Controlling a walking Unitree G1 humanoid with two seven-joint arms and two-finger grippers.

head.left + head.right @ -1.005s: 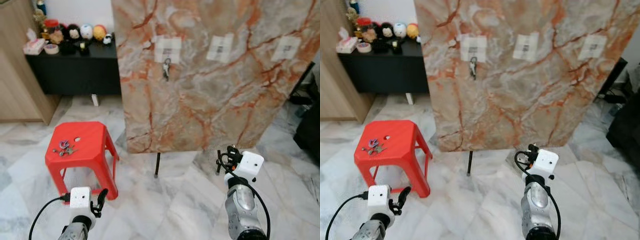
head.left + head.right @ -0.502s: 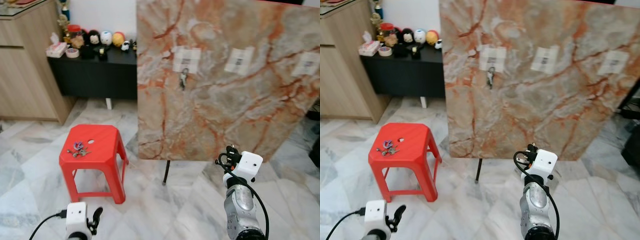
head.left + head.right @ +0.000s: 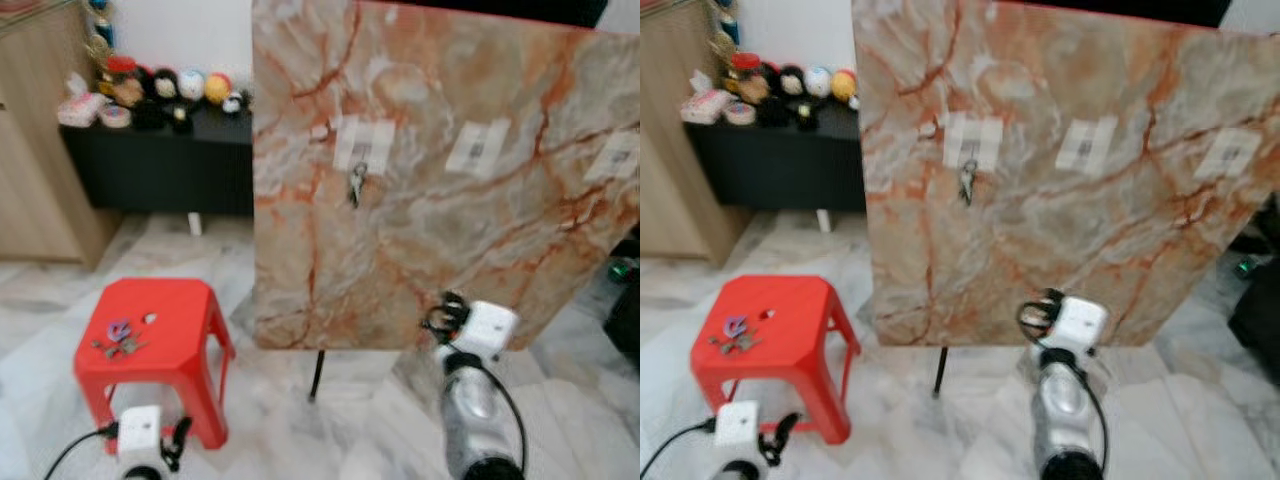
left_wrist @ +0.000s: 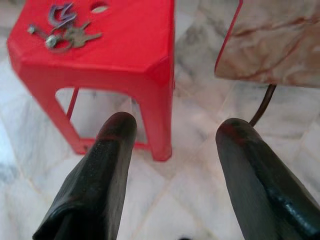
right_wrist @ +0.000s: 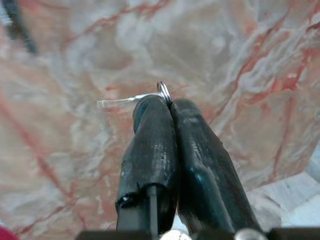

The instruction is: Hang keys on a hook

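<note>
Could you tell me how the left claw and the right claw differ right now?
The left claw is open, its fingers spread wide and holding nothing; the right claw is shut, pinching a key ring at its tips. The left claw faces the red stool and the keys lying on it; the right claw faces the marble board. Both have two long black fingers.

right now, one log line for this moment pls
right hand: shut on key ring, facing marble board | left hand: open, low by red stool | loose keys: on stool | one set: hung on board
</note>
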